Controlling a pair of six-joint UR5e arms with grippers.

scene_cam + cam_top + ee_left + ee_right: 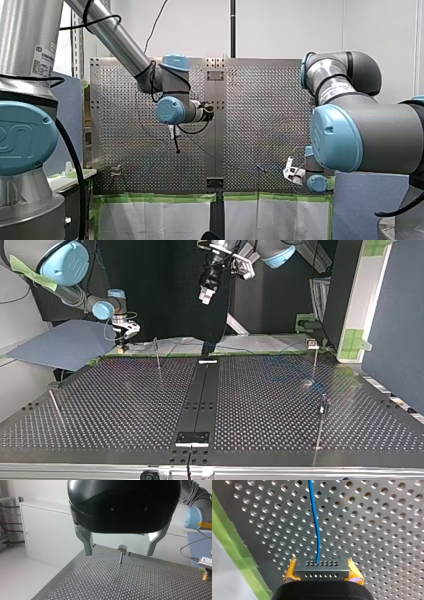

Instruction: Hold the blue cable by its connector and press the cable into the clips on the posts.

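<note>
Right gripper (322, 566) closed on the grey metal connector (322, 573), which is clamped between its two yellow pads (290, 571) close over the perforated worktop (374, 530). The blue cable (315, 525) leaves the middle of the connector's upper row of holes and runs ahead of the gripper across the worktop in a gentle bend, passing out of the wrist view. A strip of green tape (234, 547) edges the worktop beside the gripper.

In the top view this gripper stands low at the worktop's far edge, at the view's left, near a thin post (157, 354). From there a faint blue line, the cable, can be traced along the far edge toward two more posts (315, 357) at the view's right. Whether it sits in any clip cannot be told.

Left gripper (119, 553) open, its metal fingers (87, 542) spread wide with nothing between them. It hangs well above the worktop. A short post with a block-shaped head (121, 556) stands on the worktop ahead of it, seen through the gap between the fingers. In the top view the left gripper is high over the far edge near the middle seam, well apart from the cable and from the right gripper.
</note>
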